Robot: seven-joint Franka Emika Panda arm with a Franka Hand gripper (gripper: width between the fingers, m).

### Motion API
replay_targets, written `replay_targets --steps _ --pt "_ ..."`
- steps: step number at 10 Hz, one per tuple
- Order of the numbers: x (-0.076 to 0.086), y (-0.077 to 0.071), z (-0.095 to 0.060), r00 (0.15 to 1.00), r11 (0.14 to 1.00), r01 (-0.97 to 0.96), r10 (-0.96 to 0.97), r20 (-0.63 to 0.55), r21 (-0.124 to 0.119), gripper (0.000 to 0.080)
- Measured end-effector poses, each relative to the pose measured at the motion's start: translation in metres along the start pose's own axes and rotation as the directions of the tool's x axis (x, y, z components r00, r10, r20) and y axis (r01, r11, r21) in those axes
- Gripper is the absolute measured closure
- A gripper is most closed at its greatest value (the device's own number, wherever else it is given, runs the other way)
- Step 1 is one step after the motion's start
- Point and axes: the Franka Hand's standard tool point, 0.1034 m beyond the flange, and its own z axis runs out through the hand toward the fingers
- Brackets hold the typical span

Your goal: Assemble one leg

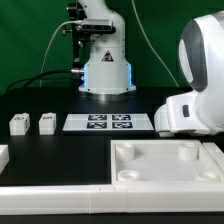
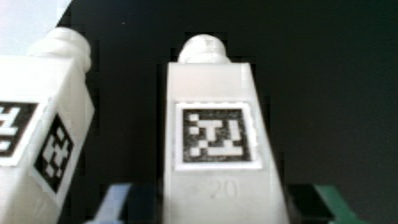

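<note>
On the black table the biggest thing you have is the arm, whose white bulk fills the exterior view's right. In front of it lies the square panel, sockets up and none of them filled. The marker board sits behind it, and two loose legs stand toward that view's left.

The leg you care about shows only in the wrist view. It runs straight out from the gripper, tag face toward the camera and narrowed tip at the far end. The fingers lie on its two sides with gaps still showing, so I judge it not yet clamped. Where it sits relative to the panel, you can tell from the gripper: just behind the back edge, on the right.

Watch the neighbouring leg. It lies just beside the one between the fingers, and a lift that drifts sideways would likely drag or knock it. The hold also looks set to be near one end, so the long free part may pivot between the pads. If it tilts, the tip could meet a socket askew and jam.
</note>
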Motion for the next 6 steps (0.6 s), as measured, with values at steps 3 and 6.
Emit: replay_targets --steps 3,6 --pt "-0.005 0.0 -0.009 0.999 0.999 -0.049 0.049 -0.017 0.0 0.0508" --pt "-0.028 0.004 -0.038 0.998 0.999 -0.05 0.05 -0.044 0.006 0.0508"
